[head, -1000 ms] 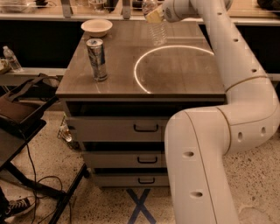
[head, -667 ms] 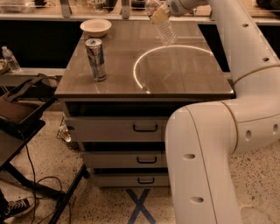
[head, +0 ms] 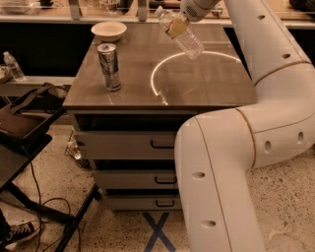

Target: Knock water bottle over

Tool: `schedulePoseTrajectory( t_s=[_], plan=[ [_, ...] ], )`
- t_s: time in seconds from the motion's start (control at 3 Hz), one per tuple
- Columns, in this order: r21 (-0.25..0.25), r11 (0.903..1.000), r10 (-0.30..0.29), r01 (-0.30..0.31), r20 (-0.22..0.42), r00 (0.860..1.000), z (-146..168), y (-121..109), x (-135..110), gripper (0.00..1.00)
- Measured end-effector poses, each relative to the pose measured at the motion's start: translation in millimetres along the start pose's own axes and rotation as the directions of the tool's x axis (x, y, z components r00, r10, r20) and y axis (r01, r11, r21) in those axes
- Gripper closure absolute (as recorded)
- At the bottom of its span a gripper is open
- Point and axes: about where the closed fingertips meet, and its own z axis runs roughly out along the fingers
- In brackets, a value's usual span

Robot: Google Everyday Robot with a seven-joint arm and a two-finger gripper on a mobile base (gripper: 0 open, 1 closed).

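The water bottle, clear ribbed plastic with a pale label band, is held tilted in my gripper above the far part of the cabinet top. Its cap points up and to the left and its base hangs above the white ring. My gripper is at the top edge of the view, closed on the upper part of the bottle. The white arm runs down the right side of the view.
A silver-blue drink can stands at the front left of the wooden cabinet top. A pale bowl sits at the back left. A small bottle stands on a low shelf at far left. A black stand and cables are on the floor to the left.
The water bottle was held nearly upright in my gripper, which then tipped it. Now it leans much further, with its top swung to the left. The gripper stays closed on its upper part.
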Motion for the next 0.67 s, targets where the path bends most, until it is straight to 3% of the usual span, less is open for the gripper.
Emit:
schedulePoseTrajectory(
  t_s=[0.33,0.67],
  plan=[
    [-0.057,0.9943,-0.097,0.091,-0.111,0.989,24.5,21.2,9.0,1.00],
    [-0.114,0.9832,-0.162,0.143,-0.183,0.970,52.4,39.6,17.6,1.00]
  ],
)
